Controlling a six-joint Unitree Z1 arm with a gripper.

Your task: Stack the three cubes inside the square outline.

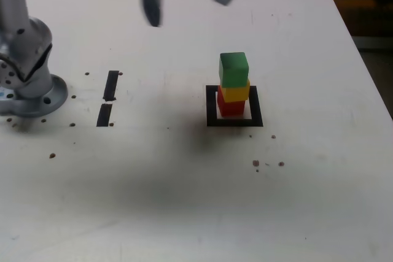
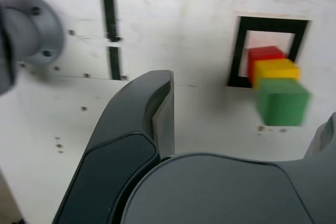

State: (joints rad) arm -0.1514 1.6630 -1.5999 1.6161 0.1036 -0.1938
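The three cubes stand in one stack inside the square outline [image 1: 234,121]: the red cube [image 1: 231,107] at the bottom, the yellow cube [image 1: 236,92] on it, the green cube [image 1: 233,69] on top, turned slightly. My gripper [image 1: 187,5] hangs blurred high above the table, behind the stack and toward the exterior view's left, open and holding nothing. In the wrist view one dark finger [image 2: 152,114] fills the foreground, and the green cube [image 2: 281,102], yellow cube [image 2: 275,70], red cube [image 2: 264,54] and square outline [image 2: 237,51] lie beyond it, untouched.
Two short black tape strips [image 1: 108,99] lie on the white table toward the exterior view's left. The arm's grey base [image 1: 31,87] stands at the left edge. Small dark specks [image 1: 256,163] dot the surface. The table's right edge [image 1: 368,78] borders the floor.
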